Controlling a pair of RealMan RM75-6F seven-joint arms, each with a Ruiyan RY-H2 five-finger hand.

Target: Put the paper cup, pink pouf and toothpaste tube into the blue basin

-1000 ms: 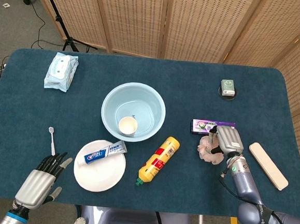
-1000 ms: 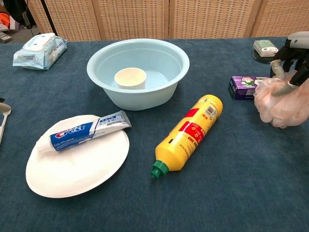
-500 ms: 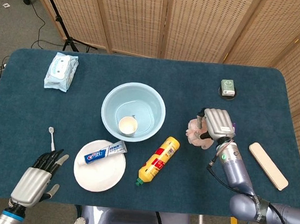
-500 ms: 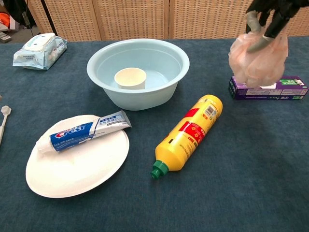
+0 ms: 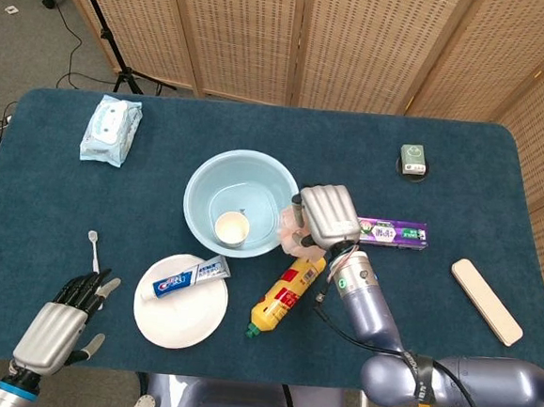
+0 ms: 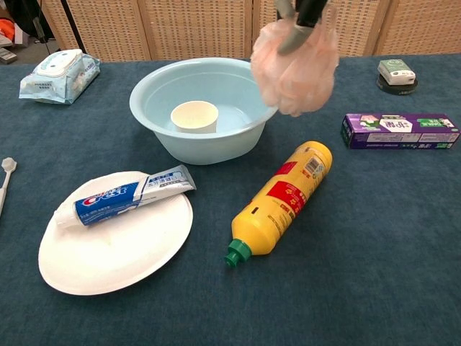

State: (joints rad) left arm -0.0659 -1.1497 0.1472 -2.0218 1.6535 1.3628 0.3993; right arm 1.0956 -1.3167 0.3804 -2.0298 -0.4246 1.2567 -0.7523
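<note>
**Pouf at the basin's rim, not yet let go**

My right hand (image 5: pixel 329 215) grasps the pink pouf (image 6: pixel 294 66) from above, fingers clenched into its mesh, so that the soft ball hangs free below and can drop straight down when I loosen; in the chest view it hangs over the right edge of the blue basin (image 5: pixel 201 181), partly above the rim and partly outside it, so I judge a little more travel leftward is wanted before release. The paper cup (image 5: pixel 231 228) already stands upright inside the basin, toward its near side, which leaves room beside it. The toothpaste tube (image 5: pixel 187 278) lies on the white paper plate (image 5: pixel 180 317), cap end down-left, well within reach of my left hand (image 5: pixel 53 323); that hand rests low at the table's near left corner, holding nothing, fingers extended together, near the toothbrush (image 5: pixel 94 253). The yellow bottle (image 6: pixel 284 198) lies on its side just below the carrying arm; I keep the pouf high enough to pass over it.

Against a second ago: the pouf was low by the purple box (image 5: pixel 392 233), at the right; half a second ago it was lifted above that box; now it has crossed to the basin's edge, and the box shows whole. My left hand has barely moved.
</note>
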